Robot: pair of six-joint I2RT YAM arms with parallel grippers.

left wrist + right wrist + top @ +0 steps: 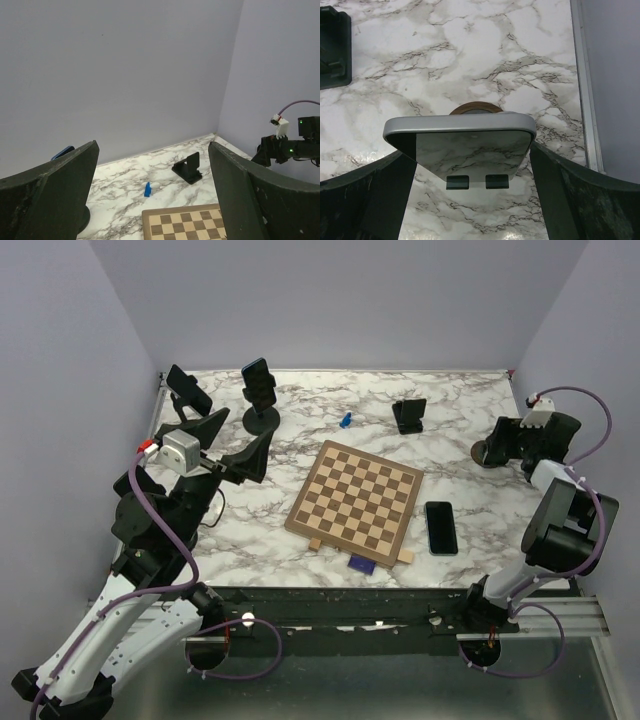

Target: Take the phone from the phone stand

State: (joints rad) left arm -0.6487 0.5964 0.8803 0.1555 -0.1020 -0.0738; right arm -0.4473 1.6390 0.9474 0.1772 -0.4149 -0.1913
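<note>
phone (pixel 460 145) sits on round-based phone stand (pixel 476 107), at 3 o'clock of chessboard (pixel 357 495), near the table's right edge. right gripper (pixel 472 170) spread wide, fingers flanking phone's 9 and 3 o'clock edges; cannot tell if they touch or grip. left gripper (pixel 152 150) released, empty, well apart at chessboard's 9 o'clock.
</note>
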